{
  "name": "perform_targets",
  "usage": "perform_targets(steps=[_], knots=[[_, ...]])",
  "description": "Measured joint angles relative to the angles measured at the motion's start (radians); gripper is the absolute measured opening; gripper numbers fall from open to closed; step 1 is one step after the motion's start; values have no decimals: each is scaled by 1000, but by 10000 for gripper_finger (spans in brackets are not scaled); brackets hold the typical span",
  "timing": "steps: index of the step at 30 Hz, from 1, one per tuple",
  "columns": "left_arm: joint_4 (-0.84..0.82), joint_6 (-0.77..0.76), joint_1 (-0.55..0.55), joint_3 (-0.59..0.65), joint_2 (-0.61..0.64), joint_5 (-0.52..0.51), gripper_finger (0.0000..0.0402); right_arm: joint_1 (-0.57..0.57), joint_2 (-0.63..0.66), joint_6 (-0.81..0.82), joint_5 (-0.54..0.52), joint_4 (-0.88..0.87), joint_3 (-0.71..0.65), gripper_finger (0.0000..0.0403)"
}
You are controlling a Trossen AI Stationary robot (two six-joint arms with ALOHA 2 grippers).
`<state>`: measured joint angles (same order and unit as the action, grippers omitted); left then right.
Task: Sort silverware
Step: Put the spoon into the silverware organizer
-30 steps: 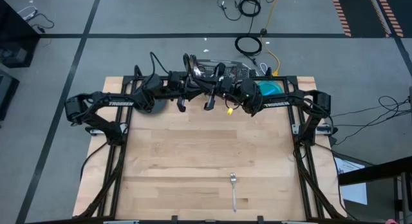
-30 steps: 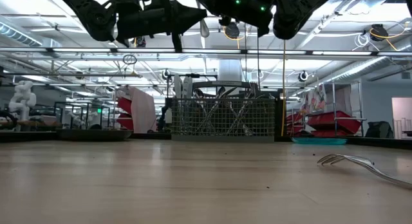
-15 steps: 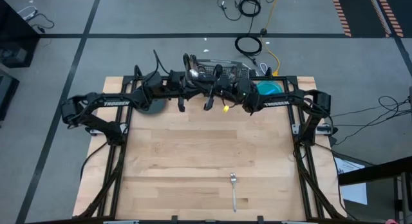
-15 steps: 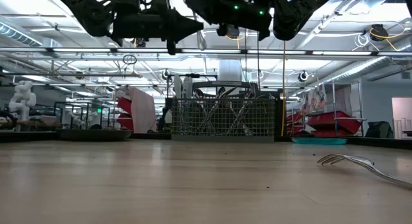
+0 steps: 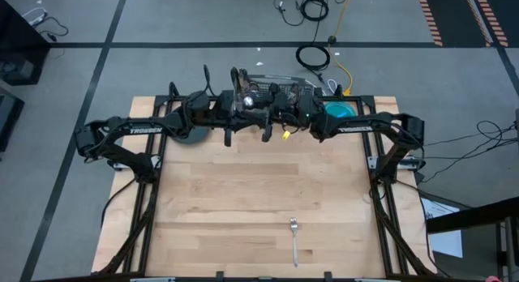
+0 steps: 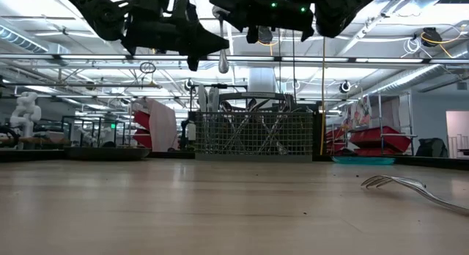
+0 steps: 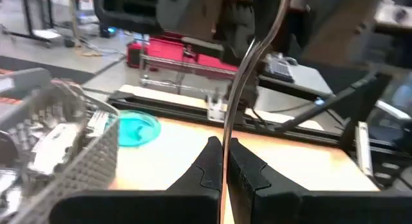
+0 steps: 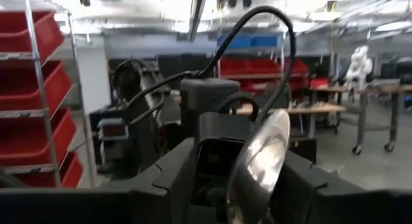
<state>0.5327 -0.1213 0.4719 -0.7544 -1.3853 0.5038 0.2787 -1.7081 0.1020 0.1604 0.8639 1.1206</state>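
Only left wrist view: spoon (image 7: 248, 69) handle between fingers (image 7: 205, 163)

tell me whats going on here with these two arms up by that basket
The two arms meet in the air at the far edge of the table, next to the wire-mesh caddy. The left gripper is shut on the handle of a spoon, whose bowl points up between the arms. The right gripper sits right at the spoon with its fingers apart, so it looks like a handover from one arm to the other. One fork lies alone on the near side of the table.
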Motion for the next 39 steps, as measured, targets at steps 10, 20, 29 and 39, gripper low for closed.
perform_targets(steps=[10, 20, 29, 39], knots=[[-9, 34, -1, 0, 1, 87, 8, 20, 166, -35, 112, -327, 0, 145], [-12, 31, -29, 0, 1, 94, 8, 29, 192, -35, 138, -383, 0, 132], [-11, 45, -36, 0, 1, 86, 8, 29, 191, -21, 181, -385, 0, 125], [-7, 68, -37, 0, 1, 87, 8, 30, 190, -27, 243, -405, 0, 10]])
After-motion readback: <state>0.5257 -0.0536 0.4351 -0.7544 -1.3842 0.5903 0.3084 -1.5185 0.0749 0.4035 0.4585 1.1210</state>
